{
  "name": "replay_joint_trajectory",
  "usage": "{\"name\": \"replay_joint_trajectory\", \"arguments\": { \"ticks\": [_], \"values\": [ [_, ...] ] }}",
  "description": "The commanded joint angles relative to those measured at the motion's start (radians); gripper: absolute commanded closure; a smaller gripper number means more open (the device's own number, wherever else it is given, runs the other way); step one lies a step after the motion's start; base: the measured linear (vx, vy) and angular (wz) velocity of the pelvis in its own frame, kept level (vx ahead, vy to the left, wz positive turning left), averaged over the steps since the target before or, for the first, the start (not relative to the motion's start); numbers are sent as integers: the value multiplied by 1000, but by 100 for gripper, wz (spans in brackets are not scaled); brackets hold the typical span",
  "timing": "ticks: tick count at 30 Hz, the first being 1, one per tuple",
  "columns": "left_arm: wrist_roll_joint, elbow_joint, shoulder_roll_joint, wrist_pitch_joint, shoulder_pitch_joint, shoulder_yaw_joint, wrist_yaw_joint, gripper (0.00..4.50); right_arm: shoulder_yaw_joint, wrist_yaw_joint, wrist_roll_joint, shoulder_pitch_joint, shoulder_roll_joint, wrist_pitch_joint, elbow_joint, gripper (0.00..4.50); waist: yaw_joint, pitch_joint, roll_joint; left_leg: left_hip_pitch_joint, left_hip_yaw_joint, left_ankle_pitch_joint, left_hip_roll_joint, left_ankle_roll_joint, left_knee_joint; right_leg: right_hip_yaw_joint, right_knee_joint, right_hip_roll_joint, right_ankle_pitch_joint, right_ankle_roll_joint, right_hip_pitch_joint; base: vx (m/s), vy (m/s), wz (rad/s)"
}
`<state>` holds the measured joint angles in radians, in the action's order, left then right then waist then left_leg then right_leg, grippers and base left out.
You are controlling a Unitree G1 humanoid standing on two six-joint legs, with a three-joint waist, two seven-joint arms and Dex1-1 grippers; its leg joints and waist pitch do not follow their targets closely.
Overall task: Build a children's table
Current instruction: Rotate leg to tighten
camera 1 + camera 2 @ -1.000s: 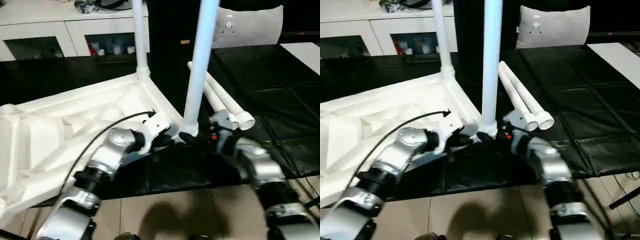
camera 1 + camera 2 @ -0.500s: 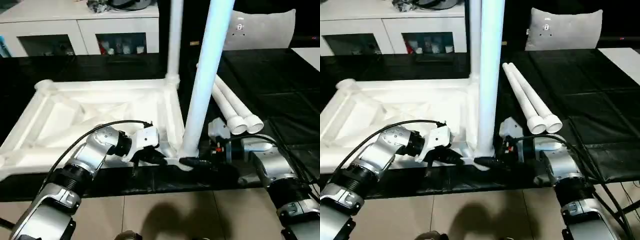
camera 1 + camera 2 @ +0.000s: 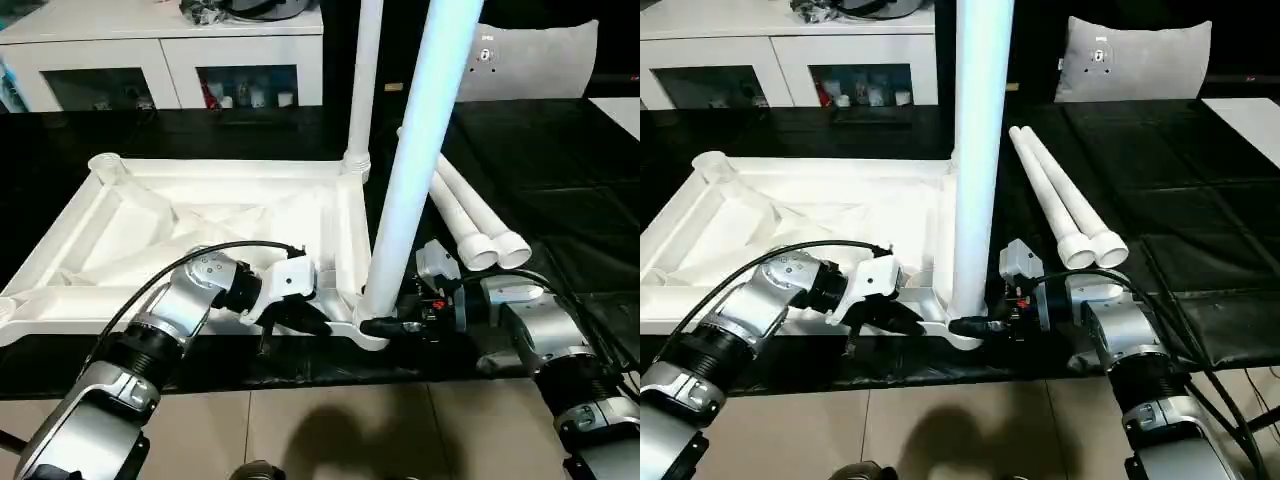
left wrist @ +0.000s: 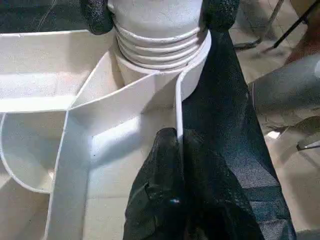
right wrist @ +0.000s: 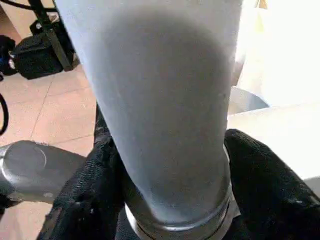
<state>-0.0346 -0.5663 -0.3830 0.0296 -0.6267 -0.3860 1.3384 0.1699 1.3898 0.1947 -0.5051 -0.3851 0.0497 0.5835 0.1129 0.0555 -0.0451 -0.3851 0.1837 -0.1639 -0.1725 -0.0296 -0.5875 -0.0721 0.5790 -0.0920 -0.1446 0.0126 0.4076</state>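
Observation:
The white tabletop (image 3: 215,172) lies upside down on the black mat. One leg (image 3: 363,70) stands in its far right corner socket. A second leg (image 3: 425,140) stands upright in the near right corner socket. My right gripper (image 3: 376,325) is shut on this leg's ribbed base, with a black finger (image 5: 90,190) on each side. My left gripper (image 3: 305,318) is shut on the thin rim wall (image 4: 178,107) just beside that socket. Two loose legs (image 3: 470,215) lie side by side on the mat to the right.
A white cabinet with glass doors (image 3: 160,60) runs along the back left. A grey cushion (image 3: 540,60) stands at the back right. The black mat (image 3: 570,180) extends to the right, and tan floor tiles (image 3: 330,430) lie in front of it.
The camera has swung, so the whole picture shifted. My right gripper's fingers have drawn in onto the near leg's base. The left gripper kept its hold on the rim.

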Motion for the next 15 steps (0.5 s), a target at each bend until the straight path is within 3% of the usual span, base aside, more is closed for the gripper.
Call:
{"name": "replay_joint_trajectory", "arguments": {
  "ticks": [1,5,7,9,12,15],
  "values": [
    [2,7,13,58,17,13,-41,450,-2,-50,16,13,40,40,-43,181,0,-72,18,20,-18,-271,-60,51,73,39,-62,-64,-361,208,-44,0,0,0],
    [13,48,58,172,26,62,-169,450,-27,-242,0,12,130,84,-21,186,-10,-67,17,19,-22,-303,-60,25,78,39,-65,-67,-415,198,-43,0,0,0],
    [14,68,92,233,27,87,-248,450,-48,-359,-7,2,186,92,7,186,-24,-64,16,25,-26,-344,-56,3,80,36,-75,-67,-489,168,-38,0,0,0],
    [19,83,137,293,21,114,-333,450,-80,-473,2,-17,248,110,40,186,-41,-62,20,22,-31,-376,-53,-7,82,33,-80,-67,-525,153,-39,0,0,0],
    [20,78,190,336,6,140,-424,450,-105,-568,4,-36,300,113,73,186,-58,-60,19,25,-30,-394,-50,-10,79,33,-85,-66,-533,153,-33,0,0,0],
    [12,13,268,334,-35,176,-572,450,-142,-709,2,-73,367,111,128,188,-64,-63,18,28,-28,-392,-46,-1,76,31,-92,-63,-533,146,-29,0,0,0]
  ]
}}
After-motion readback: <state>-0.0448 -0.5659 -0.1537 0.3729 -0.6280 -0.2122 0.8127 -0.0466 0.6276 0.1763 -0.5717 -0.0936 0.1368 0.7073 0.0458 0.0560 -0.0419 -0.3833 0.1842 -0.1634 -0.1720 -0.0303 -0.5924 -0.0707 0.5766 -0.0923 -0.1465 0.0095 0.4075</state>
